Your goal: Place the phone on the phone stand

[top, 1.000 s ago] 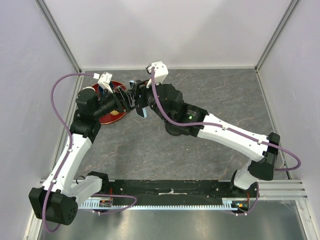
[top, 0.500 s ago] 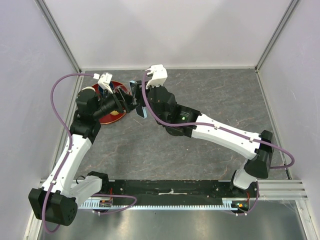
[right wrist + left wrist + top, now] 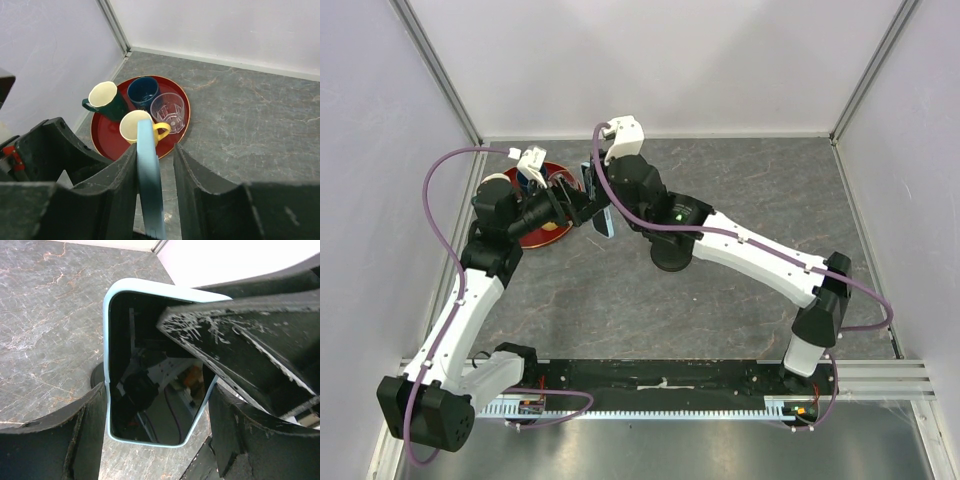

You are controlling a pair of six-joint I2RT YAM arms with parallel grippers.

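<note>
The phone, light blue case with a black screen, is held on edge above the table left of centre. My left gripper is shut on it across its width; in the left wrist view both fingers press the edges of the phone. My right gripper is open around the phone: its left finger lies against one face and a gap shows on the other side. The black disc base of the phone stand shows under the right arm; its post and clamp are hidden.
A red round tray stands at the far left near the wall, with a green mug, a blue cup, a clear glass and a yellow mug on it. Walls close off the back and both sides.
My right arm has swung left and its wrist has turned, bringing its fingers over the phone. The left arm and the phone have stayed put.
</note>
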